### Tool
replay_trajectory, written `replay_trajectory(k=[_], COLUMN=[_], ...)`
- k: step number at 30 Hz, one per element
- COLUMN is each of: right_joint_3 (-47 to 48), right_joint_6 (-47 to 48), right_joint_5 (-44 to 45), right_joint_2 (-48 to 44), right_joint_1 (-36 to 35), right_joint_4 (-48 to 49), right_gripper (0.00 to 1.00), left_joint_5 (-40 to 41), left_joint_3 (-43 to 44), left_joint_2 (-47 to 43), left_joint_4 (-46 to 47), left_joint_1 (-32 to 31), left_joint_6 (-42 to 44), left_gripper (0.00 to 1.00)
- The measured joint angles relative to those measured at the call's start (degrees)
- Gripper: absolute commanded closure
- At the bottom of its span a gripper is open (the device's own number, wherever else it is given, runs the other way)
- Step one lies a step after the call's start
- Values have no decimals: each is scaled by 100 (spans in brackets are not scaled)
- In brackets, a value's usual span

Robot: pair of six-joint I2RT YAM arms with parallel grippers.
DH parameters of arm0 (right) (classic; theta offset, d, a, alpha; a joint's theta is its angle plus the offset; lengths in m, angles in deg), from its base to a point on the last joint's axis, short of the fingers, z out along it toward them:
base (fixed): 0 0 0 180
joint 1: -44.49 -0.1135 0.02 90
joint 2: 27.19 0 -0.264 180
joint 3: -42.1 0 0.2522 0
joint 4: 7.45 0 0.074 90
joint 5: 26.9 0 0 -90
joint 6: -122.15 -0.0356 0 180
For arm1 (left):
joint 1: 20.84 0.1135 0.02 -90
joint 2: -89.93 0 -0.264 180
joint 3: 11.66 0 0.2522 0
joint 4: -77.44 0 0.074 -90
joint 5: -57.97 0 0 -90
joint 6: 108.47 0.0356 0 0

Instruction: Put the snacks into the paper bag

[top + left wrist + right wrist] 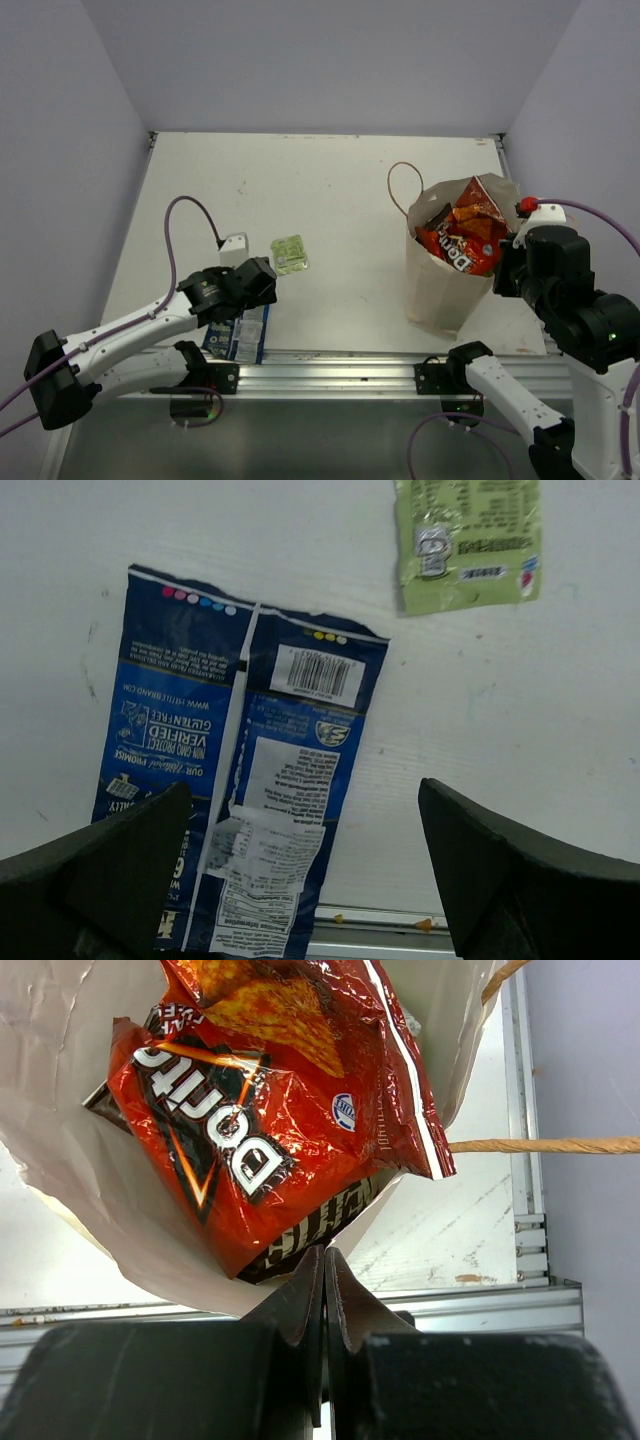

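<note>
Hovered left gripper wide over blue packet; held right gripper closed by paper bag containing red Doritos.

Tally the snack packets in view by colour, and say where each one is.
Red Doritos packet: 1, in the paper bag
Dark brown packet: 1, in the bag beneath it
Blue packet: 1, on the table
Pale green packet: 1, on the table
Total: 4

The Doritos packet is glossy crinkled foil, the paper bag matt.
</note>
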Motion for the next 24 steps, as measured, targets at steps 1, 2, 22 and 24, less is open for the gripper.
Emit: replay_trajectory(k=[1, 2, 22, 24], right_joint_3=[0, 0, 0, 0], right_joint_6=[0, -2, 0, 0], right_joint_5=[-15, -20, -120, -118], right_joint_2=[0, 0, -2, -2], right_joint_1=[0, -2, -2, -2], right_joint_4=[0, 0, 7, 7], right_gripper=[100, 100, 100, 100], left_joint_5=[-42, -103, -511, -492], left_joint_3=[-181, -367, -1320, -1032], left_joint_2=[-26, 2, 1108, 1191], left_joint_4=[15, 68, 1357, 1132], left_joint_1=[0, 7, 7, 7], left_joint_6=[-79, -153, -267, -177], left_gripper=[0, 0, 100, 100])
